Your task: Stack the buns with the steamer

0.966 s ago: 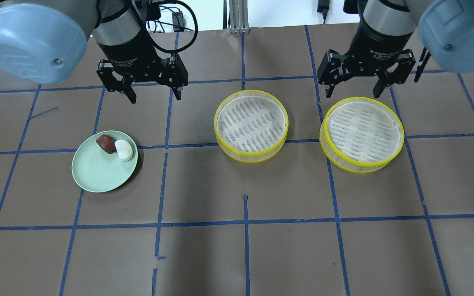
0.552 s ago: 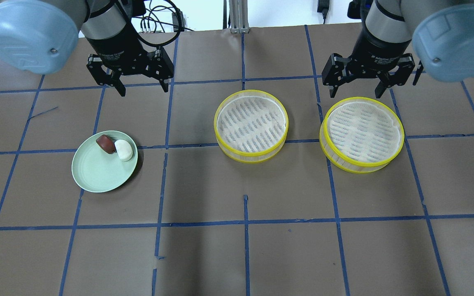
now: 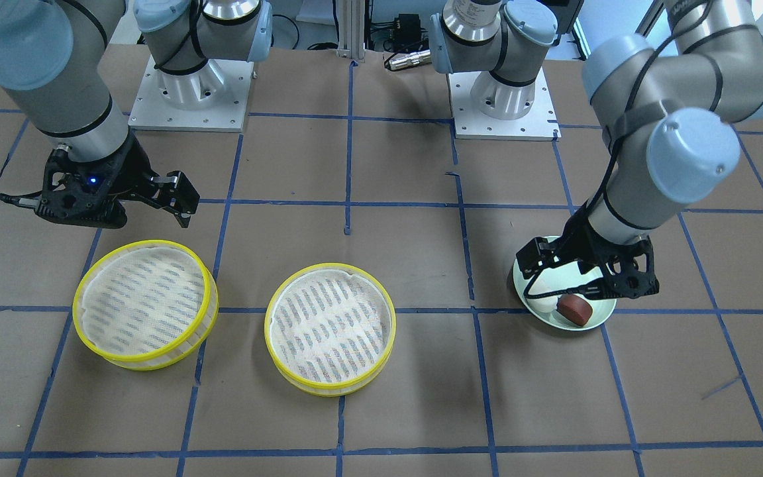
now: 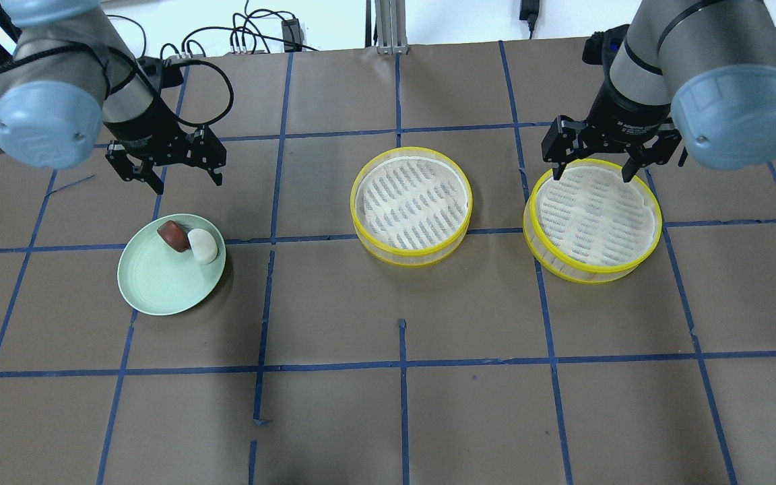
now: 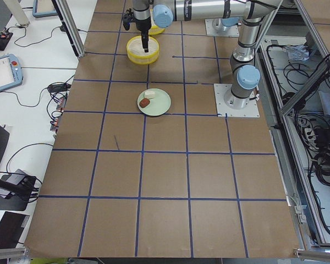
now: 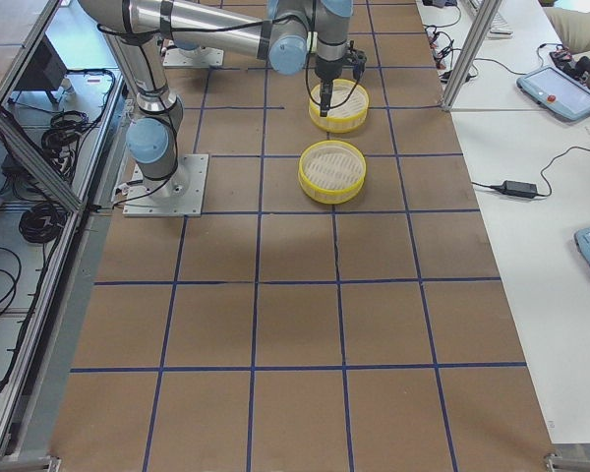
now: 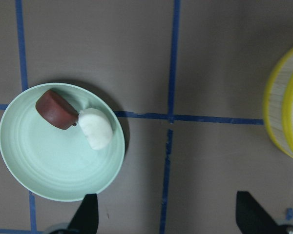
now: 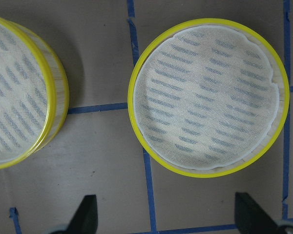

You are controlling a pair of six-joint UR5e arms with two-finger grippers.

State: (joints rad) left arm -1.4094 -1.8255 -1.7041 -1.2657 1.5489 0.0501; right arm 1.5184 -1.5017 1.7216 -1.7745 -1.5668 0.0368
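Both my arms have dropped lower and reached further out from my base than a moment ago. My left fingers point(image 4: 152, 182) have drawn nearer the plate point(image 4: 159, 289), and my right fingers point(image 4: 556, 168) now hang at the near rim of the right steamer tray point(image 4: 590, 273).

My left fingers are spread wide and hold nothing. They hover clear of the plate on the side nearest my base. The plate is a pale green round dish, smooth, with faint concentric rings in its floor. Both buns sit on it close to the rim and touch each other. The red-brown bun point(image 4: 174, 236) is a squat round puck with a flat top and a matte skin. The white bun point(image 4: 203, 245) is smooth and bean-shaped, and it lies on the side toward the trays.

My right fingers are also spread apart and empty, with the black tips above the tray's edge. They do not touch it. This tray and the middle steamer tray point(image 4: 411, 254) are alike: shallow round hoops with bright yellow rims and pale slatted walls. Each is lined with a white mesh cloth, and the dark floor slits show through it. The right tray's cloth is puckered along one edge. The two trays stand near each other but apart.

Everything rests on a flat surface point(image 4: 334, 303) covered in dull brown paper and gridded with blue tape.
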